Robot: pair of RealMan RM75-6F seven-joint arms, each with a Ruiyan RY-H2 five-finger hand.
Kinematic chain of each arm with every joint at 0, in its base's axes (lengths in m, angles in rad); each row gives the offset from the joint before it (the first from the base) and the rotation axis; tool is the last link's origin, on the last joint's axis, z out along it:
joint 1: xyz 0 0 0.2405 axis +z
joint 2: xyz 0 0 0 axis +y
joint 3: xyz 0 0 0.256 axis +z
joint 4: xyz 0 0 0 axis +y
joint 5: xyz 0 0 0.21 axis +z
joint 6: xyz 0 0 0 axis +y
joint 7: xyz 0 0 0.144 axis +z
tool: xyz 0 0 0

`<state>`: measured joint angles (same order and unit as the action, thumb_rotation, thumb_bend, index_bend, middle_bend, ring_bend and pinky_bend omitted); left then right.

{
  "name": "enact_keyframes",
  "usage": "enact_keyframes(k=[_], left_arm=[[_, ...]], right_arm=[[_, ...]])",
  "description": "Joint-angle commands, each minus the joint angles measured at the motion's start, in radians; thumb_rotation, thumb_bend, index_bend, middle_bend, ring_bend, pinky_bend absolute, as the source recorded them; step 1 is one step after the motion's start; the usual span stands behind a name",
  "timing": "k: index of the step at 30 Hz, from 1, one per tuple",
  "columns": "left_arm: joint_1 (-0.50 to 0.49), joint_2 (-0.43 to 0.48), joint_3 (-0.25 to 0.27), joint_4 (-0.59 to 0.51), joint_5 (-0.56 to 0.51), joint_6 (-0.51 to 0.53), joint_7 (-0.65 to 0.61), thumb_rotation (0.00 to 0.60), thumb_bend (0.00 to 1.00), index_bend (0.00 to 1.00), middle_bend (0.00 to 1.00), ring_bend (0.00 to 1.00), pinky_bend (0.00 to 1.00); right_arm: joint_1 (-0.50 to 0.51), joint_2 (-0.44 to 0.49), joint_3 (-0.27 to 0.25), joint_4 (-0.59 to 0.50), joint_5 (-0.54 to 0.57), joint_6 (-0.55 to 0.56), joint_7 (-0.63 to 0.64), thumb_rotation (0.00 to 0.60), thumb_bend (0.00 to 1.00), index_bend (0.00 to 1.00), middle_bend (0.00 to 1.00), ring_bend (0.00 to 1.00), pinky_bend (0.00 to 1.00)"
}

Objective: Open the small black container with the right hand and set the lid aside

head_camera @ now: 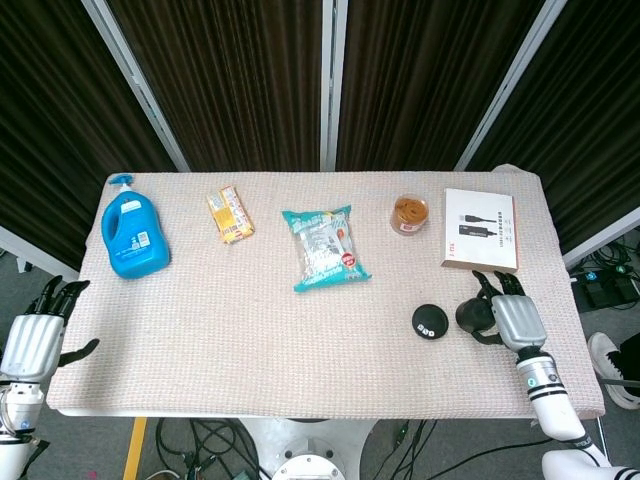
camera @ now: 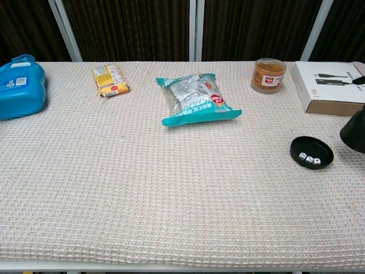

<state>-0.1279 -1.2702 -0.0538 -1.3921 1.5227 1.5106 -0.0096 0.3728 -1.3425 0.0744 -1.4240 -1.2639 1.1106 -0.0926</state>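
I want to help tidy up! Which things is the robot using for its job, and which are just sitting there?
Using:
black lid, held in the right hand
open black base with dice inside

Just sitting:
blue bottle
yellow snack packet
teal snack bag
round jar
white box

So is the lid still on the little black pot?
No, the black base sits open on the table with small white dice showing inside, and the right hand holds the lid off to the side.
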Motion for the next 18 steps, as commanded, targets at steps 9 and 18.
enact_keyframes(k=[9, 18], left_arm=[[-0.003, 0.002, -0.002, -0.009, 0.004, 0.001, 0.008, 0.600, 0.13, 0.14, 0.16, 0.08, 0.31], [0.000, 0.010, -0.008, -0.020, 0.003, 0.015, 0.018, 0.600, 0.13, 0.14, 0.16, 0.08, 0.31]], right_arm=[[0.008, 0.030, 0.007, -0.019, 0.024, -0.060, 0.024, 0.600, 0.00, 0.00, 0.09, 0.00, 0.00], [-0.023, 0.083, 0.021, -0.085, -0.090, 0.058, 0.125, 0.600, 0.00, 0.00, 0.05, 0.00, 0.00]])
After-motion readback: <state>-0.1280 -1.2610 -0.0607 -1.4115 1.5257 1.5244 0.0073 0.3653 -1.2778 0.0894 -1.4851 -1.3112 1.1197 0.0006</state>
